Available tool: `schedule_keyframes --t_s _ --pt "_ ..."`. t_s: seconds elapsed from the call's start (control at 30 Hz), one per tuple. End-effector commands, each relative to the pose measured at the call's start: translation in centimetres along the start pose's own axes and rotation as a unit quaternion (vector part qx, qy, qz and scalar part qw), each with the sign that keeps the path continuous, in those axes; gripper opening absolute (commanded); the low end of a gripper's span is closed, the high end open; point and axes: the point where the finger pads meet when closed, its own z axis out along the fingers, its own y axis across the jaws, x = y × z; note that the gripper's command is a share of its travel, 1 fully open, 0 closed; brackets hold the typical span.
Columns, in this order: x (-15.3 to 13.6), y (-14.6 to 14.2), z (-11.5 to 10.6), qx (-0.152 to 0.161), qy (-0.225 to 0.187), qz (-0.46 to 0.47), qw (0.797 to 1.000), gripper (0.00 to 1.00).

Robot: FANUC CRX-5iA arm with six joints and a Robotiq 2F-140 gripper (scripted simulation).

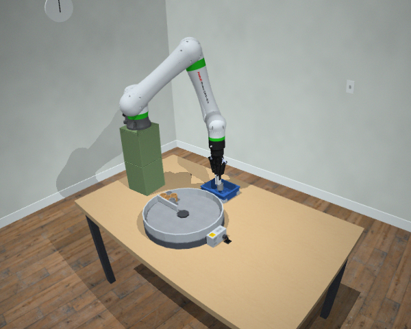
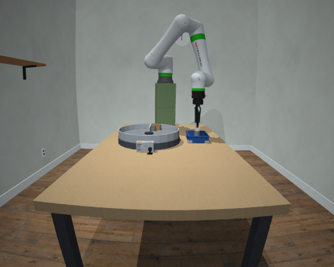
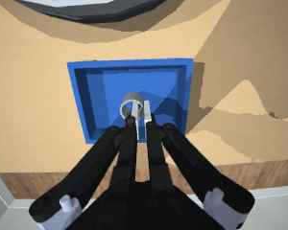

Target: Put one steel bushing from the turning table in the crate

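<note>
A steel bushing (image 1: 220,186) (image 2: 199,133) (image 3: 131,99) is held upright by its wall, with one finger inside its ring and one outside. My gripper (image 1: 218,179) (image 2: 197,129) (image 3: 141,108) is shut on it and points down into the blue crate (image 1: 230,194) (image 2: 197,139) (image 3: 134,62). The bushing is within the crate's walls; whether it touches the crate floor cannot be told. On the turning table (image 1: 198,221) (image 2: 164,139) (image 3: 82,18), steel bushings (image 1: 172,199) (image 2: 153,128) and copper-coloured bushings (image 1: 175,195) (image 2: 158,127) stand grouped beside the divider.
The divider (image 1: 167,203) runs from the turning table's rim towards its dark hub (image 1: 182,214) (image 2: 148,133). A control box (image 1: 216,236) (image 2: 145,146) is on the turning table's front side. The green pedestal (image 1: 144,159) (image 2: 165,103) carries the arm behind the turning table.
</note>
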Motion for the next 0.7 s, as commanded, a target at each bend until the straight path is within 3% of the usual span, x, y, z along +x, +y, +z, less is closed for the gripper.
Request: schedule_keyframes --t_s 0.0,0.67 --pt "0.0 0.0 0.5 0.000 0.000 0.000 1.000 0.00" --pt "0.0 0.0 1.8 0.000 0.000 0.000 1.000 0.00"
